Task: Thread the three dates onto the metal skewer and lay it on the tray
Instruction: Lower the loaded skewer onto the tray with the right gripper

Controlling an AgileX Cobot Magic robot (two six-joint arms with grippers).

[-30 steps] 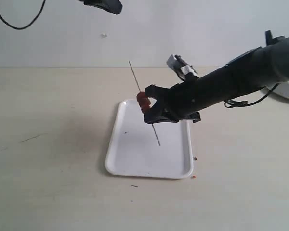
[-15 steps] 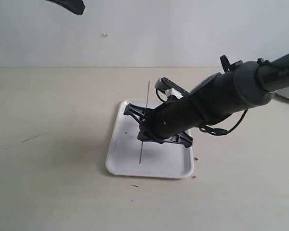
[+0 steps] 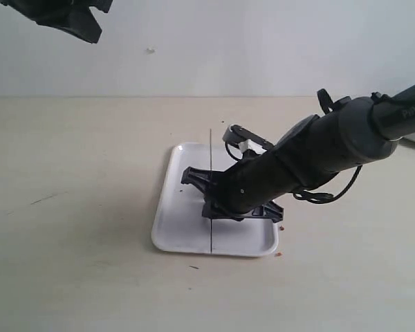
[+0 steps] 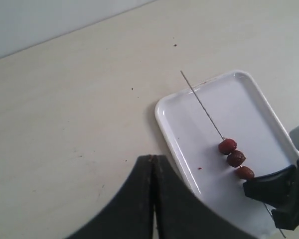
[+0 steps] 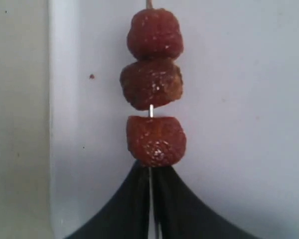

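A: Right tool status?
B: Clamped on the metal skewer, just behind the three dates. All three are threaded. Skewer runs lengthwise over the tray; can't tell if it touches.
A: Left tool?
B: Jaws together, holding nothing, high over the surface, well apart from the tray.

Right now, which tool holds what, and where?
The right tool pinches the metal skewer on bare rod just beside the three dates. The left tool is shut, empty.
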